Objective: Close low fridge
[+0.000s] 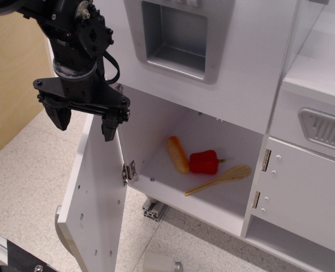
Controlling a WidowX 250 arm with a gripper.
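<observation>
1. We see the black gripper [82, 120] hanging with its jaws spread apart, gripping nothing.
2. The low fridge [198, 170] lies below and to the right of the jaws, its compartment standing open.
3. Its flat white door [97, 198] is swung wide out; the door's top edge sits directly beneath the gap between the jaws, and we cannot tell whether either finger touches it.
4. The door's grey curved handle [63, 229] shows only as a sliver at the outer face, well below the jaws.
5. Inside the compartment, to the right of the jaws and lower, lie a bread roll [177, 154], a red pepper [204, 162] just beside it, and a wooden spoon [221, 179] nearer the front.
6. The recessed grey dispenser [176, 37] sits above and to the right of the jaws.
7. The speckled floor [26, 170] spreads below.
</observation>
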